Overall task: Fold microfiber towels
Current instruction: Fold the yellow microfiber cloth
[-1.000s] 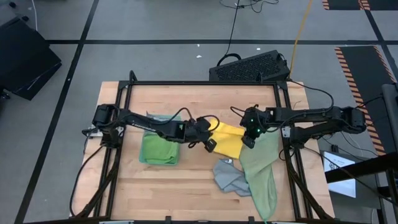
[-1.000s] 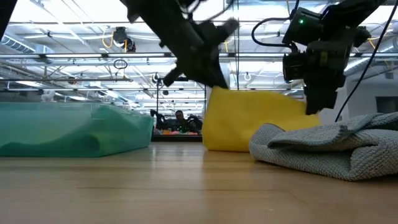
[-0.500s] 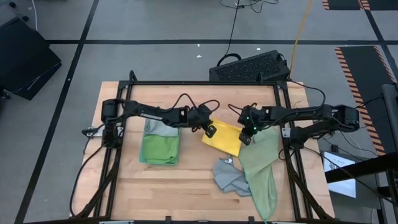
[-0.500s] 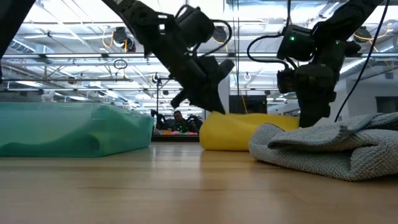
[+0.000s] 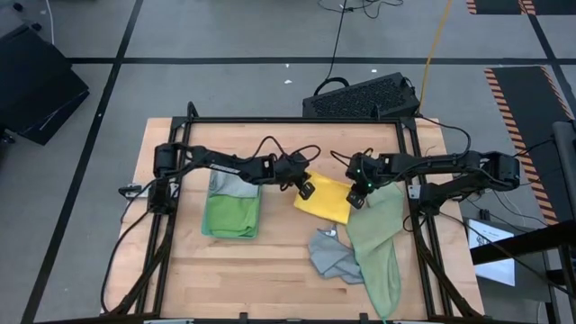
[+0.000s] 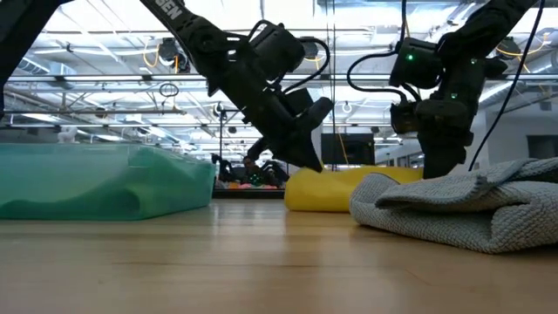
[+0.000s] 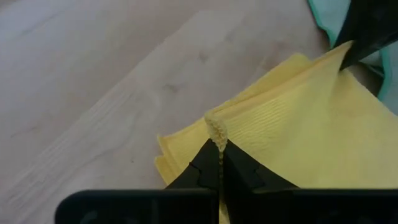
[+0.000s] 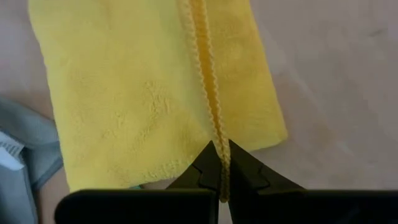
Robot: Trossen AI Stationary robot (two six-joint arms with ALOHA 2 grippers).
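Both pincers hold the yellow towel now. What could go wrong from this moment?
1. The left pincer and right pincer pinch only thin edges of the yellow towel, so releasing unevenly may spoil the fold.
2. The sage towel touches the yellow one beside the right pincer and could be dragged along.
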